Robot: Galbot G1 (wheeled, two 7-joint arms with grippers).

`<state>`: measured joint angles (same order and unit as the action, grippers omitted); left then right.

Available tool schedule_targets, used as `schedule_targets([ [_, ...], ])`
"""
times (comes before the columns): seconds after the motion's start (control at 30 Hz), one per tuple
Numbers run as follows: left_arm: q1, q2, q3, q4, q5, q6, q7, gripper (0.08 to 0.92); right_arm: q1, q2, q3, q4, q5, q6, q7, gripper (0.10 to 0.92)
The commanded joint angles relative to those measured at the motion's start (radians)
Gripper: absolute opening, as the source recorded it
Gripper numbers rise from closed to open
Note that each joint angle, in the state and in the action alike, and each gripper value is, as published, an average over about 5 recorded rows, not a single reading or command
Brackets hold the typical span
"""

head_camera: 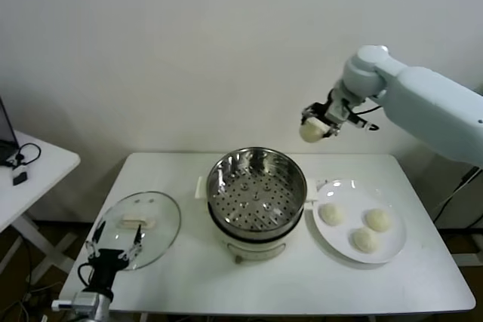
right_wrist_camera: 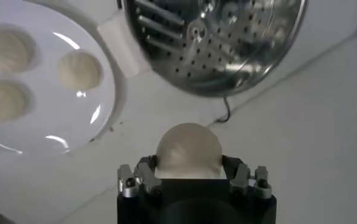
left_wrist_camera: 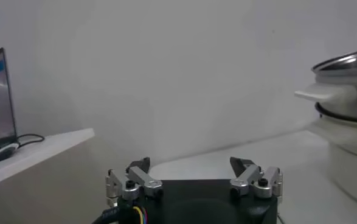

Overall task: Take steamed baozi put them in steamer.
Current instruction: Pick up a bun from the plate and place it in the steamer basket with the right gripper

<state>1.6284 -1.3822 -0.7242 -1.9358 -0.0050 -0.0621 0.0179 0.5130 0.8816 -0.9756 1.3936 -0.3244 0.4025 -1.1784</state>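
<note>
One steamed baozi sits clamped in the right hand, its pale dome bulging out past the fingers that press its sides; the hand is closed only as far as the bun's width allows. In the head view it hangs high above the surface, behind and above the gap between the steamer and the plate, not yet over the pot's mouth. Three more baozi lie on that white plate, just beside the steamer on the robot's right. The steamer stands open; its perforated basket floor is bare, so none of the four buns is in yet. The glass lid lies flat on the surface to the steamer's left; the left hand waits low at the surface's near edge by the lid, fingers apart and holding nothing.

The risks seem to lie in the carry and the release; soft dough held by a side pinch could slip or be squashed if the squeeze loosens or tightens on the way. A release from this height would likely let the bun bounce on the steel floor or strike the rim and roll off; a release before the hand is centred over the basket would drop it between pot and plate. Sticky dough might also cling to one finger and fall crooked.
</note>
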Motion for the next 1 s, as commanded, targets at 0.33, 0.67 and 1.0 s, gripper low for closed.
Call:
schedule_targets([
  [0.33,0.019,-0.018,0.022,-0.05,0.03,0.016,-0.002,0.823,-0.155,0.223,-0.031,-0.021,-0.159,0.05,0.006,0.704],
  [0.67,0.016,-0.012,0.028,-0.051,0.009,0.035,-0.013,0.823,-0.226,0.304,-0.004,-0.134,-0.275,0.118,0.019,0.7],
  [1.0,0.009,0.003,0.029,-0.048,0.0,0.048,-0.019,0.823,-0.286,0.365,0.039,-0.181,-0.39,0.169,0.024,0.696],
])
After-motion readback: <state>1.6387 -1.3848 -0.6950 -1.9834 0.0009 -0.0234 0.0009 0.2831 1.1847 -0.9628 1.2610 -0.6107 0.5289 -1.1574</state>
